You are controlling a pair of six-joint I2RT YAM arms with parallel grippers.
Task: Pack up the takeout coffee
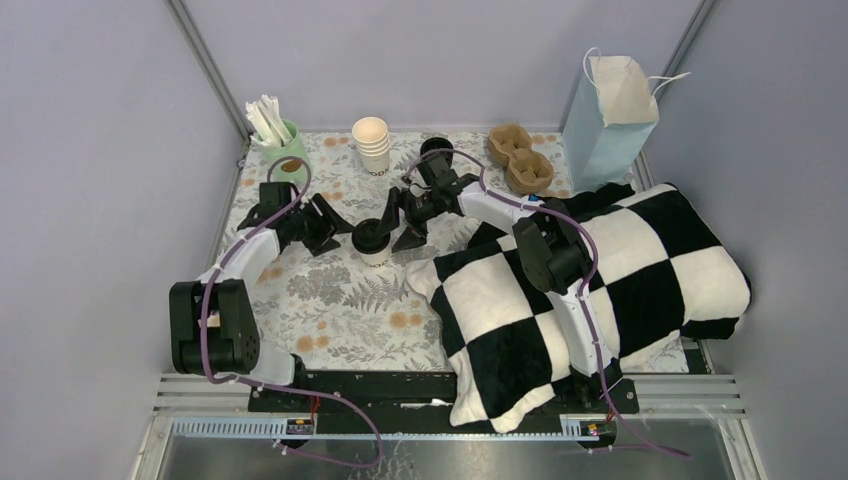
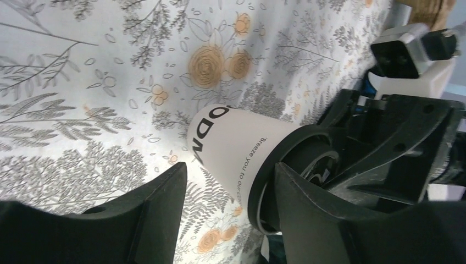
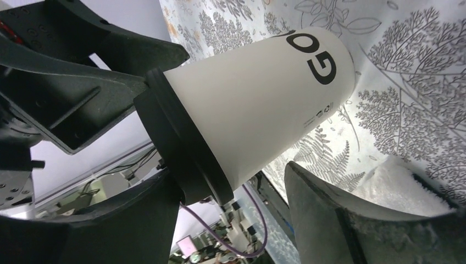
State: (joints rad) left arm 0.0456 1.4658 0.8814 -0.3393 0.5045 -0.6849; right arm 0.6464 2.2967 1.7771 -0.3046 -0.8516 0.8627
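The takeout coffee point(image 1: 372, 243) is a small cream paper cup with dark print and a black lid point(image 1: 370, 234). It stands upright on the floral cloth at mid-table. My left gripper point(image 1: 340, 232) is open just left of it. In the left wrist view the cup point(image 2: 236, 148) lies ahead between the open fingers, its lid rim point(image 2: 262, 184) close to the right finger point(image 2: 313, 209). My right gripper point(image 1: 401, 224) is open just right of the cup. In the right wrist view the cup point(image 3: 258, 104) sits between the spread fingers, its lid point(image 3: 181, 148) against the left finger point(image 3: 132, 225).
A stack of nested cream cups point(image 1: 371, 143), a mint-green cup of white sticks point(image 1: 283, 140), a black lid point(image 1: 437, 148) and brown cardboard carriers point(image 1: 520, 158) line the back. A blue paper bag point(image 1: 612, 115) stands back right. A black-and-white checked cushion point(image 1: 600, 290) covers the right side.
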